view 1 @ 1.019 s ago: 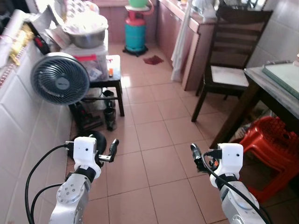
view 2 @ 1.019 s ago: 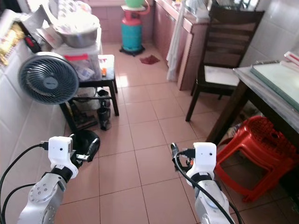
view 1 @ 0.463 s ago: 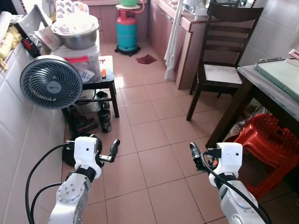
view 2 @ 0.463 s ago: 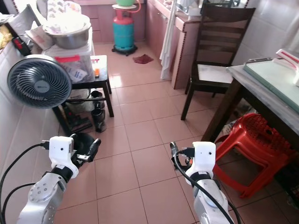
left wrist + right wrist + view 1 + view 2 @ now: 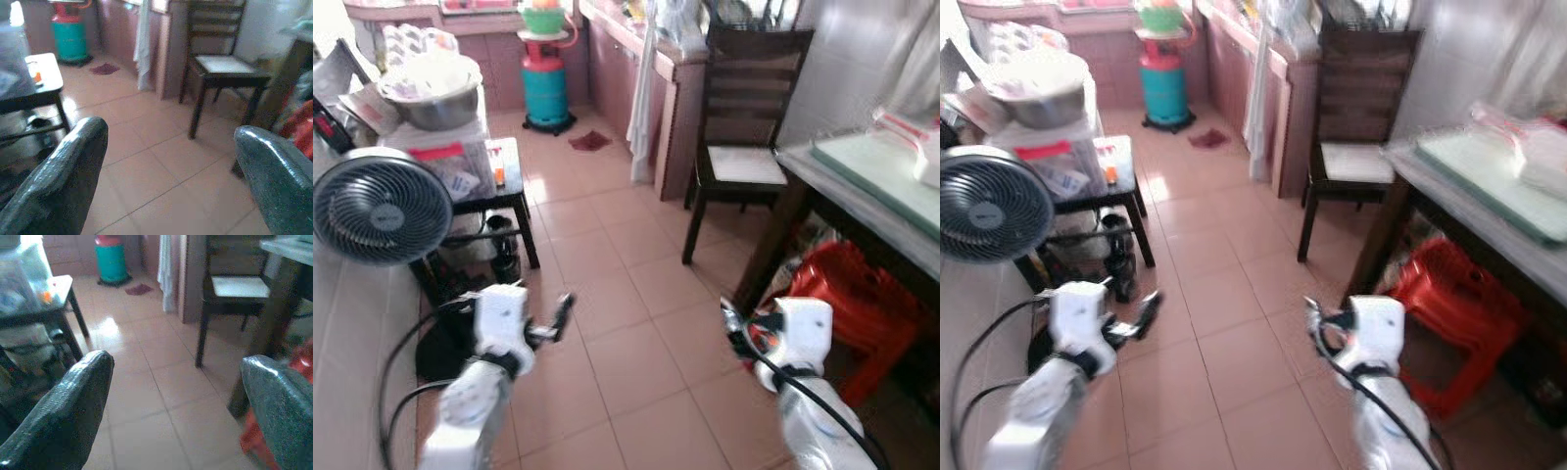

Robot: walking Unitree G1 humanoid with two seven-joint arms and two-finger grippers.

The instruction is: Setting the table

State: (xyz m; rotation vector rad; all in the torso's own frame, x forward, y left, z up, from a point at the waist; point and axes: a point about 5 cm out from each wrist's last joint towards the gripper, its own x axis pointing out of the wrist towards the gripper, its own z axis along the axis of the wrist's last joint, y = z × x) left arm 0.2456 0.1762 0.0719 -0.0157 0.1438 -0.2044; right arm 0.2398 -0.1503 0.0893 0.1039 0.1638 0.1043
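Left claw [image 5: 563,311]: held low over the tiled floor [image 5: 607,323], fingers spread apart and grasping nothing; its wrist view shows the two black fingers [image 5: 58,176] wide apart
Right claw [image 5: 732,323]: also low over the floor, released and empty; fingers [image 5: 68,401] wide apart in its wrist view
Red stool [image 5: 852,304]: plastic, just beside the right arm, partly tucked under the counter
Counter [image 5: 862,211]: dark-legged, on the robot's right, with a pale green board [image 5: 881,176] lying on its top; a white and red item at the far edge is too blurred to name
Chair [image 5: 744,127]: dark wood, pale seat, standing beyond the counter against the wall
Fan [image 5: 380,211]: round, grey, on the left near the left arm
Low black stand [image 5: 504,186]: behind the fan, carrying a clear box and a metal bowl [image 5: 431,93]
Gas cylinder [image 5: 545,83]: teal and red, at the far end of the room
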